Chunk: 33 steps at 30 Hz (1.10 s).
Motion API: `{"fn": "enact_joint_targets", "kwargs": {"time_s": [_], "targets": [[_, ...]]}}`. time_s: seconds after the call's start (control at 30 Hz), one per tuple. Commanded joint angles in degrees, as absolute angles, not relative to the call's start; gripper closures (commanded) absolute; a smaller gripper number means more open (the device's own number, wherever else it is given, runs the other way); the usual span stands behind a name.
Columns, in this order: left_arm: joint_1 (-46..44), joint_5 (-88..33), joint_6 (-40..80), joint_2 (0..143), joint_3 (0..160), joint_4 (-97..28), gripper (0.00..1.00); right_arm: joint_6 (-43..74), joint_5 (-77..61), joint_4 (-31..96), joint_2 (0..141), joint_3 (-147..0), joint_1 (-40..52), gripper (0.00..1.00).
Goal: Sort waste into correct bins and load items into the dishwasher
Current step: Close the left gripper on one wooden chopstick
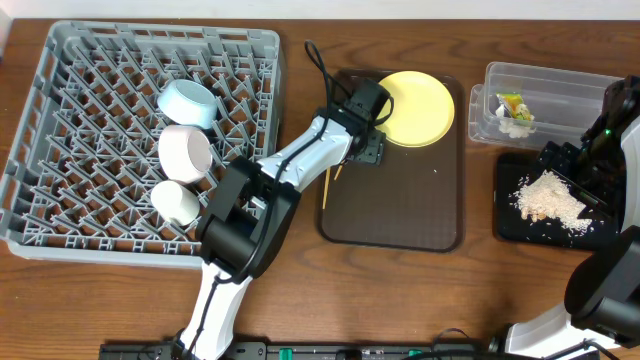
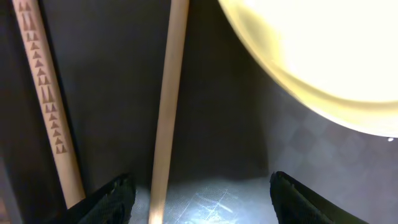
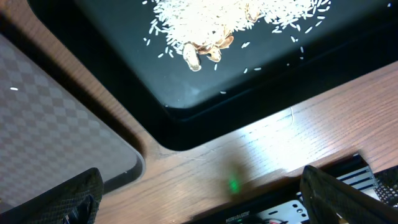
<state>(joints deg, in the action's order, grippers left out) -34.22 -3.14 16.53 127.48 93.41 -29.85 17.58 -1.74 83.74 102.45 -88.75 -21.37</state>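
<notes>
Jaws of the left gripper (image 2: 202, 186) are set apart, empty, astride a thin wooden chopstick (image 2: 166, 112) — judged poised for grasping — while the right gripper (image 3: 202, 186) is spread wide, empty.

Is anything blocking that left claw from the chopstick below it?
Nothing visible does. The left gripper has its jaws open astride one chopstick lying on the brown tray. The other chopstick and the yellow plate lie off to either side.

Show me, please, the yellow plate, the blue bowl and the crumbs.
yellow plate (image 1: 420, 108), overhead view, middle of its face.
blue bowl (image 1: 188, 102), overhead view, its middle.
crumbs (image 1: 548, 197), overhead view, middle of the pile.
</notes>
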Motion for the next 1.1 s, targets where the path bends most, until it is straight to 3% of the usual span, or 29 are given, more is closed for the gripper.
{"fn": "enact_joint_targets", "kwargs": {"time_s": [0.0, 0.13, 0.23, 0.63, 0.73, 1.07], "targets": [[-34.2, -3.4, 16.8, 129.0, 89.3, -31.1, 0.28, 17.9, -2.0, 83.8, 101.1, -88.8, -21.4, 0.01], [-34.2, -3.4, 16.8, 129.0, 87.5, -31.1, 0.29, 17.9, -2.0, 83.8, 101.1, -88.8, -21.4, 0.01], [-34.3, -3.4, 16.8, 129.0, 87.1, -31.3, 0.38, 17.9, -2.0, 83.8, 101.1, -88.8, -21.4, 0.01], [-38.7, -3.4, 16.8, 129.0, 87.1, -32.1, 0.58, 17.9, -2.0, 83.8, 101.1, -88.8, -21.4, 0.01], [-40.0, -3.4, 16.8, 129.0, 87.1, -32.5, 0.68, 17.9, -2.0, 83.8, 101.1, -88.8, -21.4, 0.01], [-40.8, -1.9, 16.8, 129.0, 87.1, -32.8, 0.77, 18.0, -2.0, 83.8, 101.1, -88.8, -21.4, 0.01]]}}
